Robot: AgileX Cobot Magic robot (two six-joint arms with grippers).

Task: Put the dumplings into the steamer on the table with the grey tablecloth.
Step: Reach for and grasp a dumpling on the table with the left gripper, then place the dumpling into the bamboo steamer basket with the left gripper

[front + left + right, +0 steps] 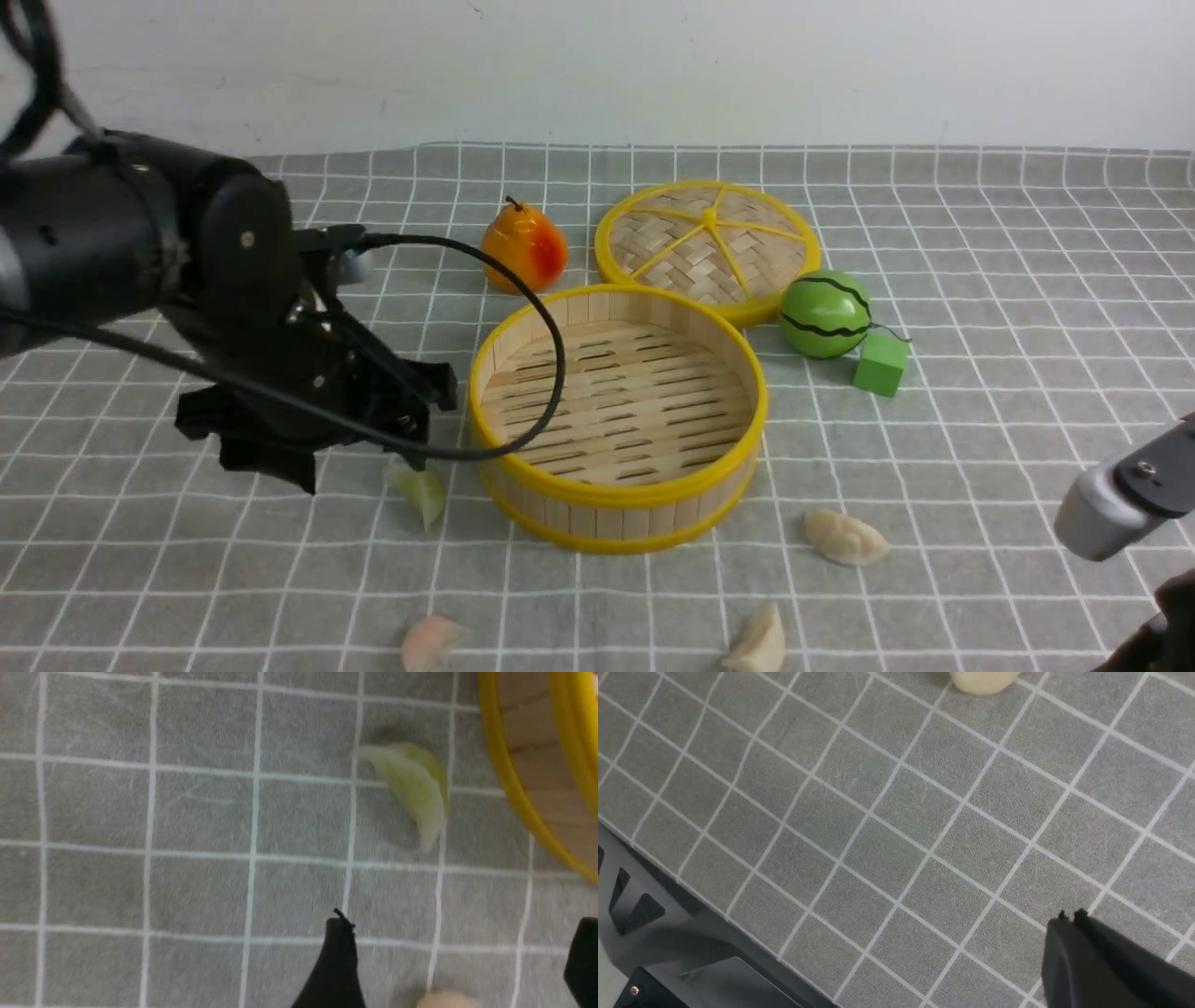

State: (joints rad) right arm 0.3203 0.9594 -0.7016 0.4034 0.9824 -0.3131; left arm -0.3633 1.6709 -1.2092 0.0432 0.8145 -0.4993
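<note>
The bamboo steamer (618,496) stands mid-table on the grey tablecloth (980,280), its slatted floor bare. A pale green dumpling (419,491) (412,789) lies just left of the steamer's wall (510,788). My left gripper (359,467) (460,945) hovers open above and just short of it, holding nothing. A pinkish dumpling (428,642) (447,1001) lies near the front edge. Two cream dumplings (845,537) (757,644) lie front right of the steamer. My right gripper (1069,917) is shut and empty over bare cloth, one cream dumpling (980,682) well ahead of it.
Behind the steamer lie its woven lid (707,245), an orange pear (523,246), a toy watermelon (825,315) and a green cube (880,364). The left arm's cable loops over the steamer's left side. The table edge and a metal frame (668,952) lie near the right gripper.
</note>
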